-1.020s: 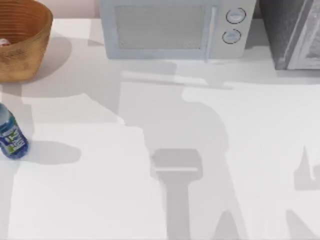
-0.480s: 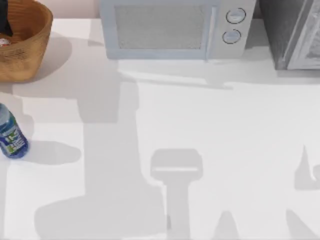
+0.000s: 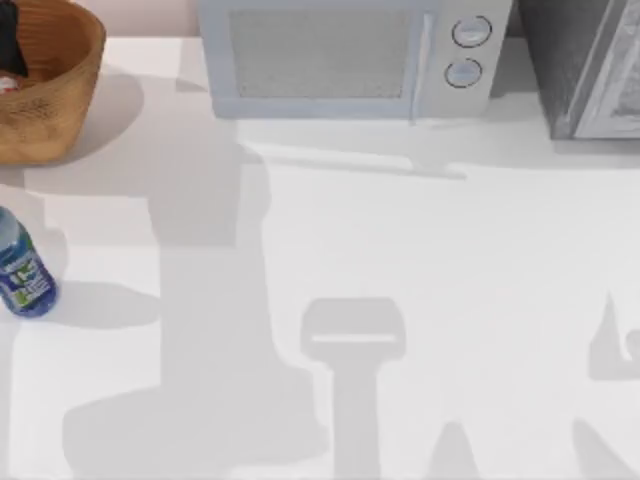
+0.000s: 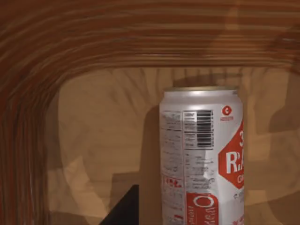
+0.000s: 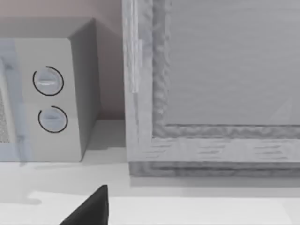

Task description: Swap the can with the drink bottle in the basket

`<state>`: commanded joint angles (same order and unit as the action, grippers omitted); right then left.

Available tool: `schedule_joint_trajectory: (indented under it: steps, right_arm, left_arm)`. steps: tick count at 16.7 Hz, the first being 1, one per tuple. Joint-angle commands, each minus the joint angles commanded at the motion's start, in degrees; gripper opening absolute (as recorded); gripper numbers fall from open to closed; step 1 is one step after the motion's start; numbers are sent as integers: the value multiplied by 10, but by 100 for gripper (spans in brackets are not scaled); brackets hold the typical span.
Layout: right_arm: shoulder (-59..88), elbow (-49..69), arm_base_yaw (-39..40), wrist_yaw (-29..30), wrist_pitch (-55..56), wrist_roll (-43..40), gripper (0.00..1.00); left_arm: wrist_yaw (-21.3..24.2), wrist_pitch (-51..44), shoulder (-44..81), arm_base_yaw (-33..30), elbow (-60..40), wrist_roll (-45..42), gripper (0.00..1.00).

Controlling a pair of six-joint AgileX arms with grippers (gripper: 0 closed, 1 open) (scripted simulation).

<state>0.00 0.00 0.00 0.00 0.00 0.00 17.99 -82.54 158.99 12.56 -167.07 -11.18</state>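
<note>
The left gripper (image 3: 10, 45), fingers' spread unclear, hangs inside the basket (image 3: 60, 95) beside the can lying on its side; centre on the can before closing, sparing the wicker.

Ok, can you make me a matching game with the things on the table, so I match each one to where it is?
Things:
1. small white can with a red label
2. small blue plastic drink bottle
3. pale microwave with two round dials
4. big round woven wicker basket

Places:
A. standing on the table near its left edge, in front of the basket
B. at the table's back left corner
C. lying on its side inside the basket
D. at the back of the table, around the middle

Pairs: 1-C, 2-A, 3-D, 4-B
</note>
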Motion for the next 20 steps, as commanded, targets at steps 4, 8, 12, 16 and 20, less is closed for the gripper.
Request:
schedule_joint_trajectory:
  steps: [4, 8, 12, 16, 20]
  right_arm:
    - [0, 0, 0, 0, 0, 0, 100]
    - [0, 0, 0, 0, 0, 0, 100]
    - [0, 0, 0, 0, 0, 0, 100]
    - [0, 0, 0, 0, 0, 0, 100]
    - [0, 0, 0, 0, 0, 0, 100]
  left_arm:
    - [-2, -3, 27, 1, -8, 8, 100]
    - [-3, 6, 63, -4, -36, 12, 100]
    - [-3, 17, 98, -9, -63, 18, 100]
    - [-4, 22, 115, -12, -76, 20, 100]
    - [-4, 22, 116, -12, -76, 21, 100]
